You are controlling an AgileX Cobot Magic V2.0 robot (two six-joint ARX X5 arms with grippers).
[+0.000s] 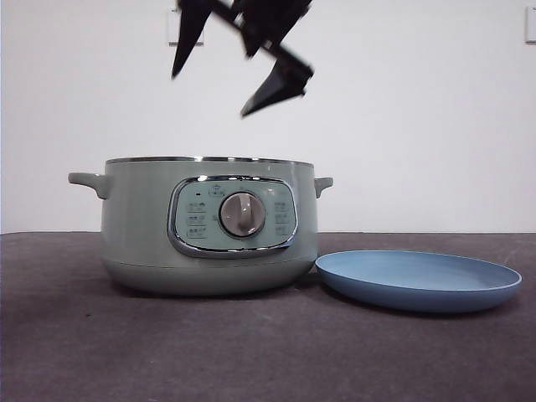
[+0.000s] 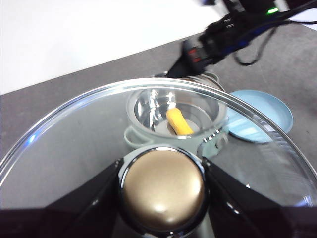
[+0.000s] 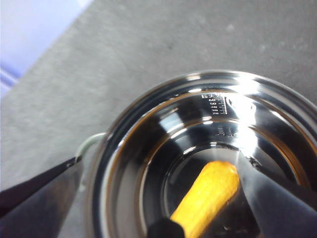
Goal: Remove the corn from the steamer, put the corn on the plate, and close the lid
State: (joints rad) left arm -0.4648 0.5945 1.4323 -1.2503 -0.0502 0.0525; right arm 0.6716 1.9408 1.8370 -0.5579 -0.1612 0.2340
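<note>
The steamer (image 1: 209,226) stands open on the dark table, pale green with a grey dial. The corn (image 3: 210,196) lies on the shiny bottom inside it, and also shows in the left wrist view (image 2: 179,122). My right gripper (image 1: 209,94) hangs open above the steamer's mouth, its jaws (image 3: 158,161) spread over the corn without touching it. My left gripper (image 2: 163,198) is shut on the lid's knob (image 2: 163,191) and holds the glass lid (image 2: 74,148) high and away from the steamer. The light-blue plate (image 1: 419,280) lies empty just right of the steamer.
A white wall stands behind the table. The right arm (image 2: 218,42) with its cables reaches over the steamer. Bare dark table (image 1: 251,352) lies in front of the steamer and plate.
</note>
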